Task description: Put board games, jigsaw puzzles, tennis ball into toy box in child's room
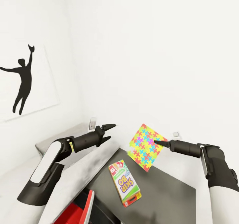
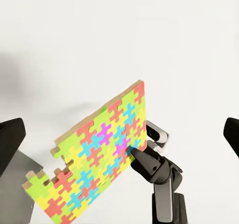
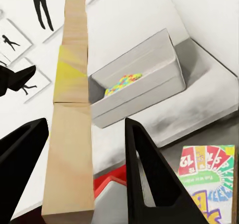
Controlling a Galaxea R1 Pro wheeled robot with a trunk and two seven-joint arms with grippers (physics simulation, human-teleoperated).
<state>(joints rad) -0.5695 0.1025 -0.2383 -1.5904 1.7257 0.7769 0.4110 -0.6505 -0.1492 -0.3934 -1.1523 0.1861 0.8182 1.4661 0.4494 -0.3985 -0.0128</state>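
Up above the dark part of the table (image 1: 166,191), the right gripper (image 1: 155,141) pinches the lower edge of a jigsaw puzzle (image 1: 146,146), holding the sheet tilted in the air, well clear of the Skip-Bo board game (image 1: 125,183) lying flat below its fingertips. Across from it, the left gripper (image 1: 109,133) hangs with fingers spread and nothing between them. Beyond the right fingers (image 3: 149,179) sits the toy box (image 3: 149,79), with another colourful puzzle (image 3: 122,83) inside.

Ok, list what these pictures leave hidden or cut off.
- Toy box: the right wrist view shows colourful pieces inside, but its near wall hides the rest of its contents.
- Skip-Bo box: cut off by that picture's edge.
- Red item in the head view: cut by the bottom edge, so unidentifiable.
- Tennis ball: cannot be made out.
- Jigsaw puzzle, held by the right gripper: seen edge-on in the right wrist view.
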